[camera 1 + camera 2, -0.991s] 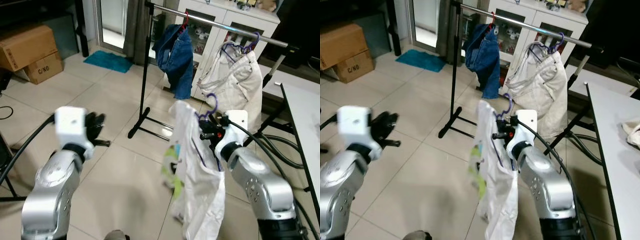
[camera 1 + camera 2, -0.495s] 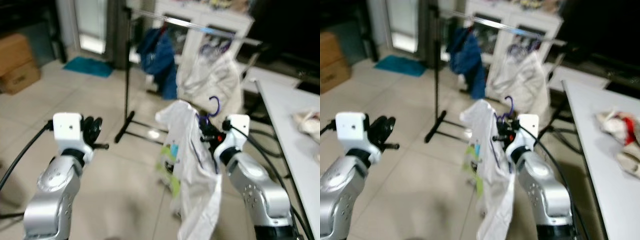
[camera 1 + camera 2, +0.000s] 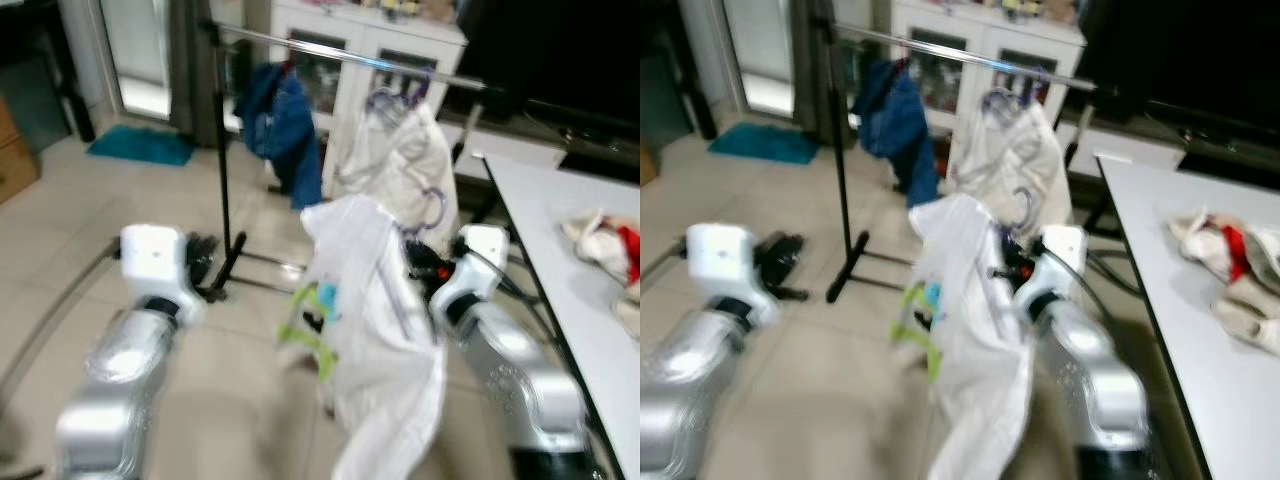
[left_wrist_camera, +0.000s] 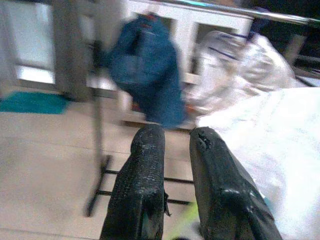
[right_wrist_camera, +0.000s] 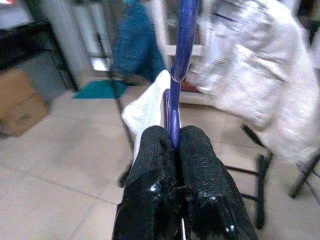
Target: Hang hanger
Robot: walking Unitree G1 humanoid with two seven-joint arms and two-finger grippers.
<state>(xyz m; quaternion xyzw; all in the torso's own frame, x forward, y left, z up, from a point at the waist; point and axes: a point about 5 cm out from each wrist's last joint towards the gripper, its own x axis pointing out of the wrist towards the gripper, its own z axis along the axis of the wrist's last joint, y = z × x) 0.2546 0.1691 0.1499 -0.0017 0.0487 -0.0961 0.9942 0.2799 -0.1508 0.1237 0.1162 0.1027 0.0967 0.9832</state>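
Observation:
My right gripper [image 5: 174, 137] is shut on the stem of a purple hanger [image 5: 181, 50], held upright at chest height. The hanger's hook [image 3: 436, 205] rises just above the gripper [image 3: 418, 262]. A white shirt [image 3: 375, 330] with a green print drapes from the hanger, and it swings out to the left. Ahead stands a clothes rack with a metal rail [image 3: 350, 58]. A blue denim garment [image 3: 285, 130] and a cream garment [image 3: 395, 160] hang on it. My left gripper [image 4: 175, 135] is raised on the left, its fingers close together with nothing between them.
The rack's black post [image 3: 222, 170] and foot stand on the tiled floor ahead. A white table [image 3: 570, 270] runs along the right, with a bundle of clothes [image 3: 605, 245] on it. White cabinets [image 3: 330, 50] stand behind the rack. A teal mat [image 3: 140, 145] lies far left.
The whole picture has shifted, so the camera has turned right: the table and its clothes came into view, and the rack looks about as far away as before. My right gripper still holds the hanger; the shirt swings.

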